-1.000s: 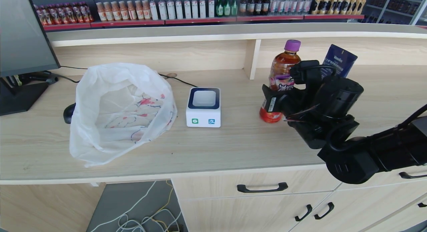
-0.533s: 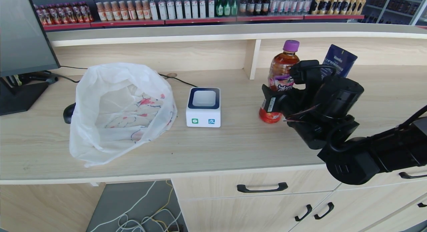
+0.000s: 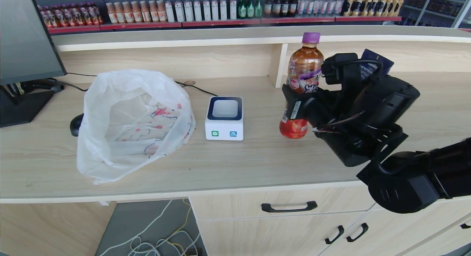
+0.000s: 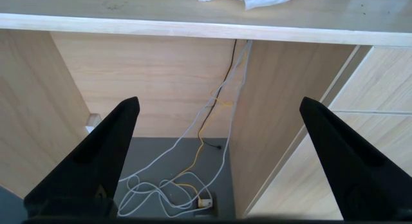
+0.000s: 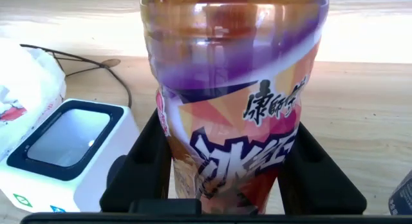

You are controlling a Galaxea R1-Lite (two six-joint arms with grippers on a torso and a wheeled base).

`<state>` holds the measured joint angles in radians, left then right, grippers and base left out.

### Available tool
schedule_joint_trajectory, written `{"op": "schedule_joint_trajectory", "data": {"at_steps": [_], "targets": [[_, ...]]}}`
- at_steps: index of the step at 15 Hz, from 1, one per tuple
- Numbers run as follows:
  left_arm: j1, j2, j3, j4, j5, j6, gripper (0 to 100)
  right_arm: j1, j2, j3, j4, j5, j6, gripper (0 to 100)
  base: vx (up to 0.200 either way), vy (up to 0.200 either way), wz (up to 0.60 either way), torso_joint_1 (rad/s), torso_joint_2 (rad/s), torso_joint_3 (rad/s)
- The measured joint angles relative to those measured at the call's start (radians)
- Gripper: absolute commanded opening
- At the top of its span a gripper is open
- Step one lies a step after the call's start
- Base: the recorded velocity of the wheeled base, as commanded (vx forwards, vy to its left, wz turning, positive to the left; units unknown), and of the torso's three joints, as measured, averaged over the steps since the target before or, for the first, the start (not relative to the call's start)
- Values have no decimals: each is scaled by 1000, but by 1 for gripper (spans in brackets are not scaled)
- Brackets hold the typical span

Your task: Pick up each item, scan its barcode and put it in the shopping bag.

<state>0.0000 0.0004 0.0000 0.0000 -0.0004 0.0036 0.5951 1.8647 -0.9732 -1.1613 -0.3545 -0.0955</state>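
The right hand [image 3: 301, 109] is pinched around the tea bottle [image 3: 304, 70], its dark fingers [image 5: 147, 161] pressing the label on both sides at about mid-height. The bottle, amber with a purple cap and a red base, stands nearly upright to the right of the scanner [image 3: 225, 118], near it but apart. Whether its base touches the bench [image 3: 257, 160] cannot be told from this angle. In the right wrist view the bottle [image 5: 235, 108] sits between the jaws, with the scanner [image 5: 64, 150] off to its left and its glass window facing up.

The white shopping bag [image 3: 132, 123] lies just to the left of the scanner, its mouth gaping open and slumped on the bench. A dark mouse [image 3: 76, 124] rests against the far side of the bag from the scanner. A dark blue packet [image 3: 376, 63] stands farther right of the scanner, behind the right hand.

The left hand [image 4: 217, 105] is spread wide with nothing between its fingers [image 4: 103, 159], hanging below the bench edge above loose cables [image 4: 193, 179] on the floor.
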Motion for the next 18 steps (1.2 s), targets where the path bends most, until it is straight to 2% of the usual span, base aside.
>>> {"op": "schedule_joint_trajectory", "data": {"at_steps": [9, 18], "targets": [[0, 0, 0, 1, 0, 1, 100, 69, -151, 96, -1, 1, 3, 0, 0, 0, 0, 0, 0, 0], [0, 0, 0, 0, 0, 0, 100, 127, -322, 277, 0, 7, 18, 0, 0, 0, 0, 0, 0, 0]]}}
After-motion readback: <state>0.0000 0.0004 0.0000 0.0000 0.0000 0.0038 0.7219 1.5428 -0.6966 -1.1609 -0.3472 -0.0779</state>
